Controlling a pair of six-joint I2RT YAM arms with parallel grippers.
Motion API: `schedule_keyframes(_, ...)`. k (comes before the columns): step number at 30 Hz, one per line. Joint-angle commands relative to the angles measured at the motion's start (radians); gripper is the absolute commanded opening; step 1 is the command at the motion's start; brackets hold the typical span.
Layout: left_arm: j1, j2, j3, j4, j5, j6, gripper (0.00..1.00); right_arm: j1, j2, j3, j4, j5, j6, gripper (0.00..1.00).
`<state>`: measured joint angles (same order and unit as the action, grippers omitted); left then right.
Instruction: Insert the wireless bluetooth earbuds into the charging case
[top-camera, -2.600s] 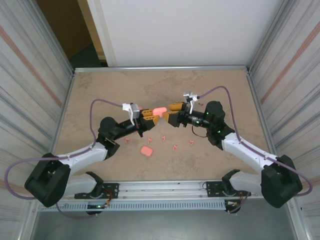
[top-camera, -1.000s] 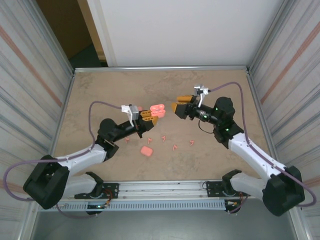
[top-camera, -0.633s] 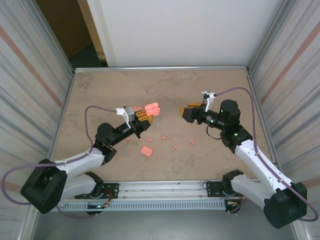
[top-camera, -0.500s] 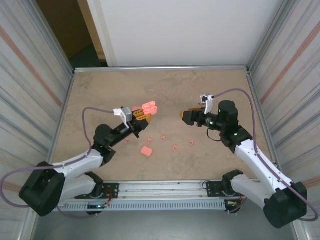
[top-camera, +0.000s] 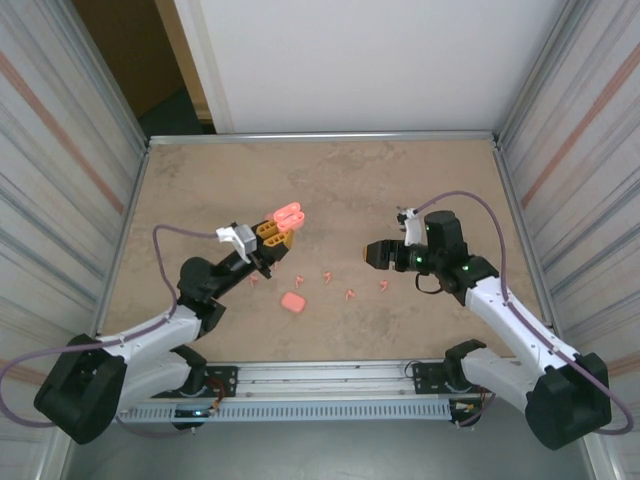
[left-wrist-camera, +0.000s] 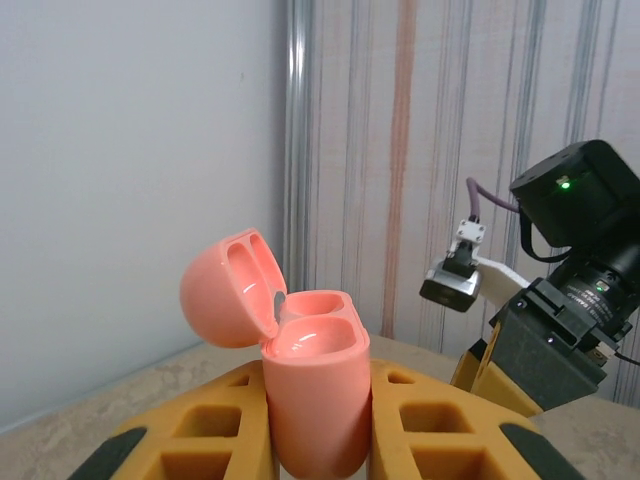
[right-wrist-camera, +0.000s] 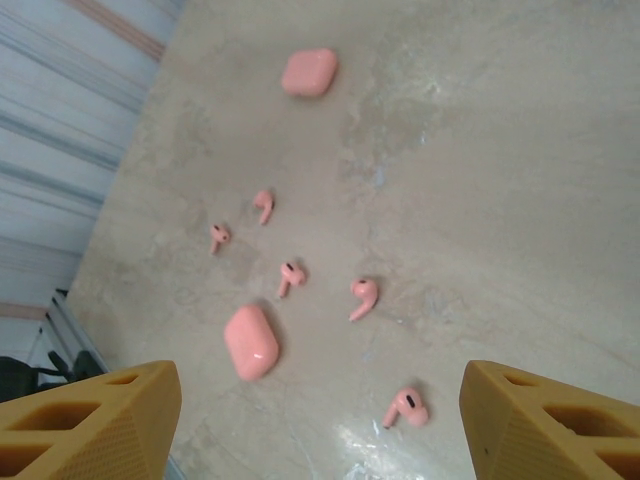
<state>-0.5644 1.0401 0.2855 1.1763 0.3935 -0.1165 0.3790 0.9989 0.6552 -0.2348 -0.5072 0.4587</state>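
Right now I have the marbled tan desk (top-camera: 330, 180) spread across the overhead view, with ribbed metal walls (top-camera: 70, 150) on both sides. The left arm (top-camera: 150, 325) reaches up and inward from its base, and the right arm (top-camera: 500, 310) comes in from the other side. Their wrists face each other, well apart, over the middle of the desk. From the left wrist camera I see the right arm (left-wrist-camera: 575, 250) as a dark block with a green light, off to the right.

The left fingers (top-camera: 268, 231) are clamped on the open charging case (top-camera: 290, 214), which is raised off the desk. Up close, the yellow left fingers (left-wrist-camera: 200, 430) press on either side of the open charging case (left-wrist-camera: 312, 400). Its body stands upright between them, and its lid (left-wrist-camera: 228, 290) is swung back to the left on the hinge.

The right fingers (top-camera: 378, 254) hang above the desk. In the right wrist view the right fingers (right-wrist-camera: 90, 425) sit spread wide apart at the bottom corners of the picture.

Two more pink cases lie shut on the desk. The near closed case (right-wrist-camera: 251, 342) sits among the earbuds, and the far closed case (right-wrist-camera: 309, 72) lies beyond them. From overhead the near closed case (top-camera: 293, 300) is below the raised one.

The earbuds (right-wrist-camera: 365, 297) lie loose on the desk. I count five from the right wrist camera, scattered between the two shut cases and toward my right fingers, none touching another. From overhead the earbuds (top-camera: 350, 294) form a ragged row between the two arms.
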Motion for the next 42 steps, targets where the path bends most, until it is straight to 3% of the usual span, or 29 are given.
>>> schedule_keyframes(1,0.003,-0.025,-0.012,0.068,0.046,0.081,0.00,-0.003,0.029,-0.006,-0.050,0.008,-0.025,0.73)
schedule_keyframes(10,0.003,-0.056,-0.009,0.047,0.099,0.124,0.00,0.043,0.126,-0.001,-0.058,-0.014,-0.039,0.71)
schedule_keyframes(18,0.003,-0.075,-0.005,0.027,0.119,0.114,0.00,0.139,0.301,0.058,0.006,0.005,-0.077,0.66)
schedule_keyframes(42,0.003,-0.127,0.006,-0.034,0.161,0.103,0.00,0.378,0.891,0.494,0.077,-0.073,-0.255,0.55)
